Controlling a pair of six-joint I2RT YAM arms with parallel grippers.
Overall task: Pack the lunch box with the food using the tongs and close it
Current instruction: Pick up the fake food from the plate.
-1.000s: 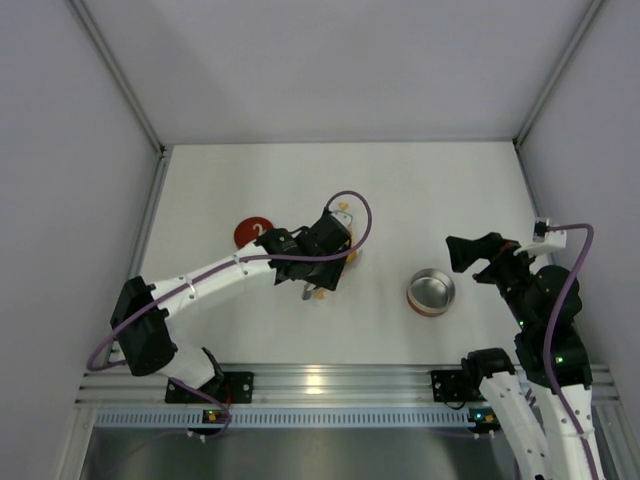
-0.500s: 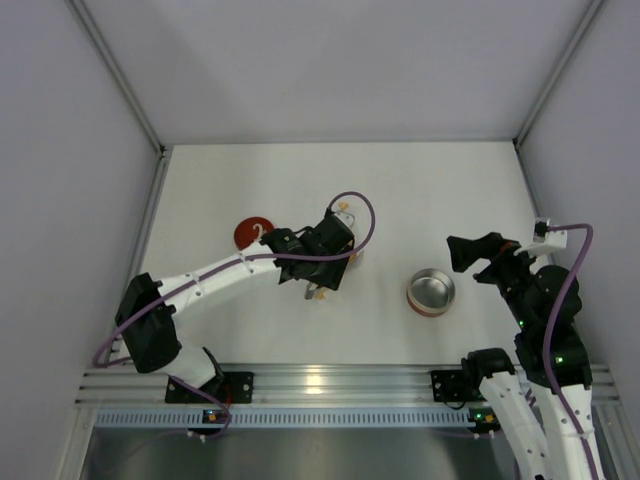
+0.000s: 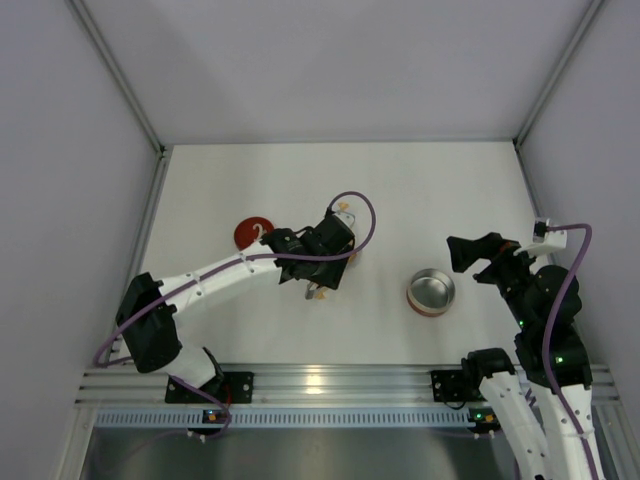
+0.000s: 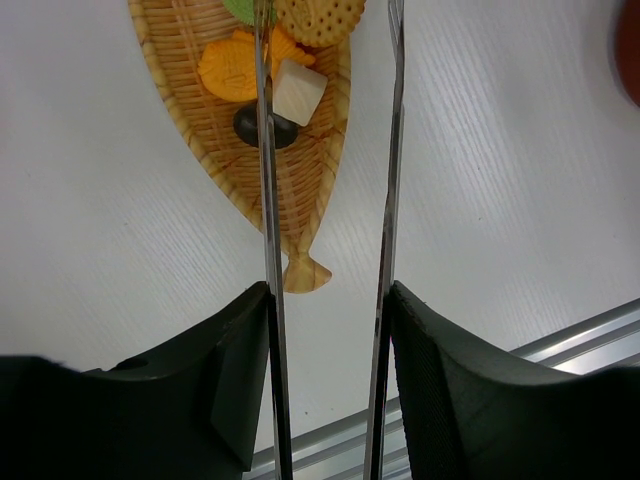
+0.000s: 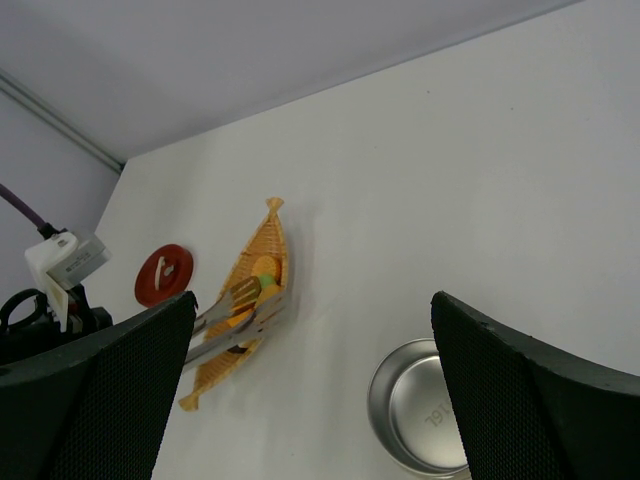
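The lunch box (image 3: pixel 431 292) is an open, empty steel bowl (image 5: pixel 420 405) at the right. Its red lid (image 3: pixel 254 233) lies flat at the left (image 5: pixel 163 275). My left gripper (image 4: pixel 328 330) is shut on the tongs (image 4: pixel 265 200); one finger presses each arm. The tongs (image 5: pixel 235 315) reach over the orange tray (image 4: pixel 200 130), tips spread above the food (image 4: pixel 235 70): an orange piece, a white cube (image 4: pixel 295 90), a round cracker and a green bit. In the top view the left gripper (image 3: pixel 322 252) covers most of the tray. My right gripper (image 5: pixel 315 385) hangs open and empty beside the lunch box (image 3: pixel 470 255).
The tray's tail (image 3: pixel 318 293) points at the near edge, where an aluminium rail (image 3: pixel 320 385) runs. White walls enclose the table on the left, far and right sides.
The left gripper with the tongs has barely moved over the tray. The right arm, lunch box and lid have not moved.
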